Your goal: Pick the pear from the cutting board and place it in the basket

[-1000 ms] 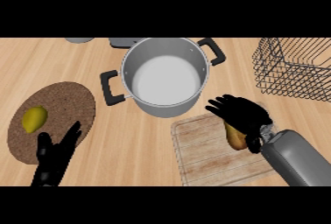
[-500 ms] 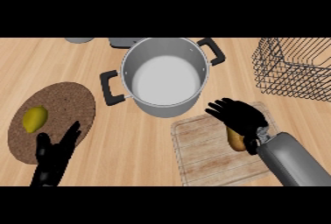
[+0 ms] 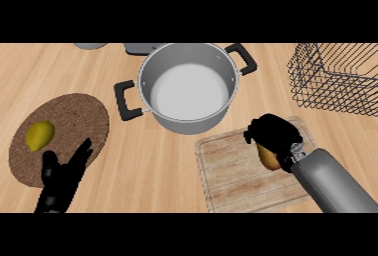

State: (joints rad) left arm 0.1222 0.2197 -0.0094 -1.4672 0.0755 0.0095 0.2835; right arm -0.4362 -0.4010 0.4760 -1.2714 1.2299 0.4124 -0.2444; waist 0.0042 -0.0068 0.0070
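Across the wooden bench, little is seen to have shifted over the last second: the large steel pot with black handles, the wire basket at the far right, the round cork mat and the lemon lying on it are all found where they were. On the cutting board, the change is confined to the right robot hand, whose fingers have been drawn in from a spread pose and are now curled over the top of the pear. The pear is still resting on the board, half hidden under the hand, and has not been raised. A grasp is judged to be closing, with the lift and the carry to the basket yet to be made. The left robot hand is kept open and resting near the lower left edge.
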